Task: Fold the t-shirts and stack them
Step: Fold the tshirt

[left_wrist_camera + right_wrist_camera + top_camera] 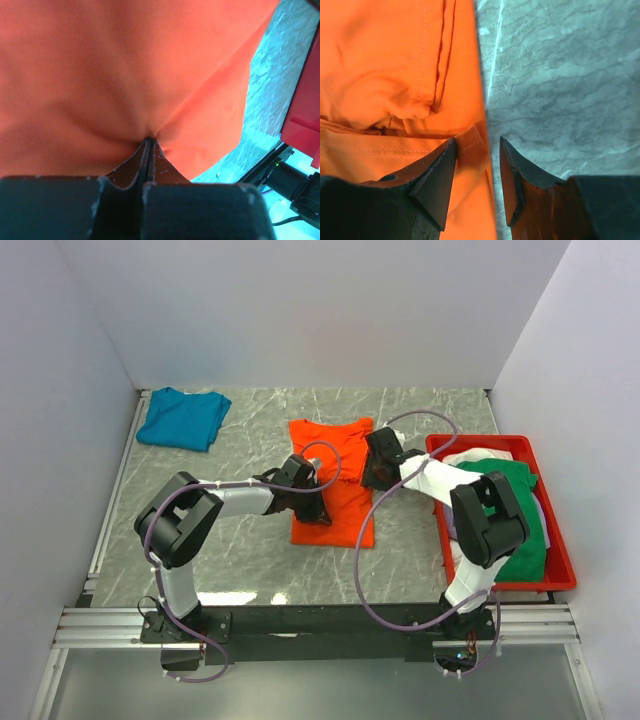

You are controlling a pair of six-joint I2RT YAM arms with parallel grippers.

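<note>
The orange t-shirt (335,485) lies folded lengthwise in the middle of the table. My left gripper (312,502) is shut on a pinch of its cloth (150,75) well in from the left edge. My right gripper (378,468) is open at the shirt's right edge, its jaws astride the hem (470,150) without closing on it. The teal t-shirt (183,418) lies folded at the far left. The green t-shirt (515,510) and the white t-shirt (470,458) lie crumpled in the tray.
The red plastic tray (555,540) stands at the right, close to my right arm; its edge shows in the left wrist view (302,115). White walls enclose the grey marble table (250,560) on three sides.
</note>
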